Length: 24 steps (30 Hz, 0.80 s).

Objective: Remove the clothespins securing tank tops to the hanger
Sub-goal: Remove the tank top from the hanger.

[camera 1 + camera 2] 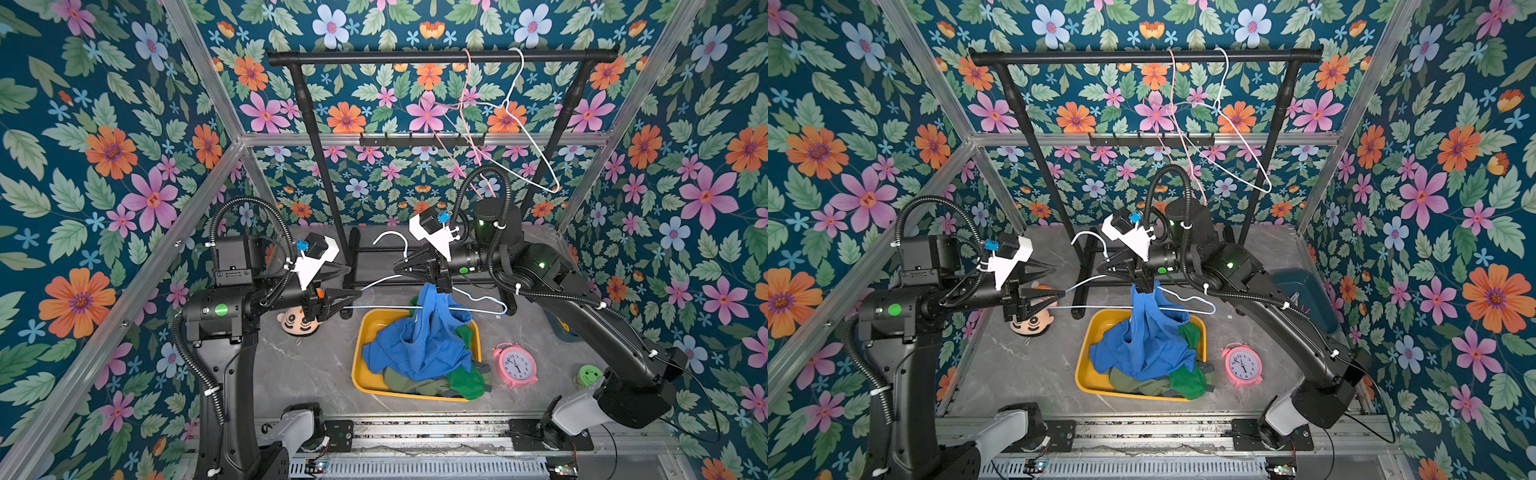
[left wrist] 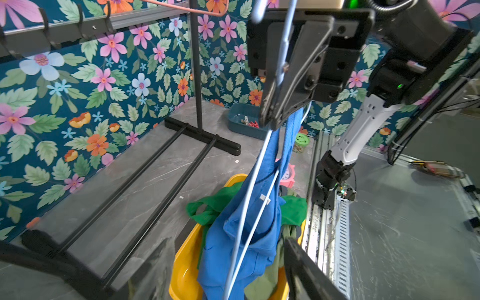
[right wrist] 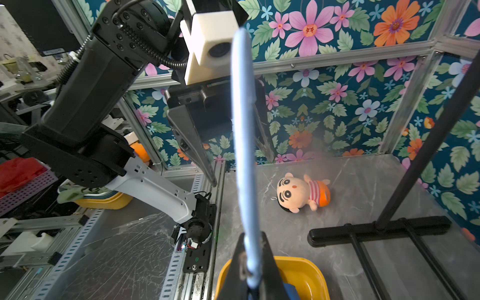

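My right gripper [image 1: 401,264] [image 1: 1113,267] [image 3: 252,237] is shut on the pale wire hanger [image 1: 415,308] [image 2: 249,207], held above the yellow tub [image 1: 360,365]. The blue tank top [image 1: 419,345] [image 2: 233,246] hangs from the hanger by a strap, and its body lies in the tub on the green tank top [image 1: 469,380] and the olive one [image 1: 405,380]. My left gripper [image 1: 355,282] [image 2: 226,241] is open, its fingers on either side of the hanger's left end. Red clothespins [image 2: 253,124] lie in a teal bin [image 2: 239,122]. No clothespin shows on the hanger.
A black clothes rack [image 1: 440,56] at the back carries a pink hanger [image 1: 467,104] and a white hanger [image 1: 528,137]; its feet run across the table. A plush doll [image 1: 297,322] lies under the left gripper. A pink alarm clock [image 1: 515,363] and a green-lidded jar [image 1: 588,376] stand right of the tub.
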{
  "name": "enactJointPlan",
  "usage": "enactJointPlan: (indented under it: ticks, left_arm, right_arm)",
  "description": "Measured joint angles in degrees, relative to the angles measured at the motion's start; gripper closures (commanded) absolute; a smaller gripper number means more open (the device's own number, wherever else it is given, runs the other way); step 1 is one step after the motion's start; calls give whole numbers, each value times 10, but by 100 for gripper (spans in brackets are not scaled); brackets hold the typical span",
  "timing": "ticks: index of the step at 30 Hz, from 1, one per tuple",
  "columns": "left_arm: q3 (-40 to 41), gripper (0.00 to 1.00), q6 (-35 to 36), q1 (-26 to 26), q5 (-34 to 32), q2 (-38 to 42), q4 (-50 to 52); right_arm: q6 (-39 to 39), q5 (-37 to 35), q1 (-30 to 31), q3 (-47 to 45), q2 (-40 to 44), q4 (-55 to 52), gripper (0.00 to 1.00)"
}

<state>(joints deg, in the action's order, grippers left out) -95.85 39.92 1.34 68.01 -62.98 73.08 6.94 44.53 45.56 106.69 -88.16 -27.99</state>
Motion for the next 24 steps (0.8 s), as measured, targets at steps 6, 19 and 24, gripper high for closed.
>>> enactJointPlan:
  ticks: [6, 19, 24]
  left_arm:
    - [11, 33, 6, -23, 11, -5, 6]
    - [26, 97, 10, -48, 9, -6, 7]
    - [40, 100, 15, -52, 4, 1, 10]
  right_arm:
    - [-22, 38, 0, 20, -16, 8, 100]
    - [-28, 51, 8, 26, -33, 13, 100]
    - [-37, 49, 8, 14, -33, 25, 100]
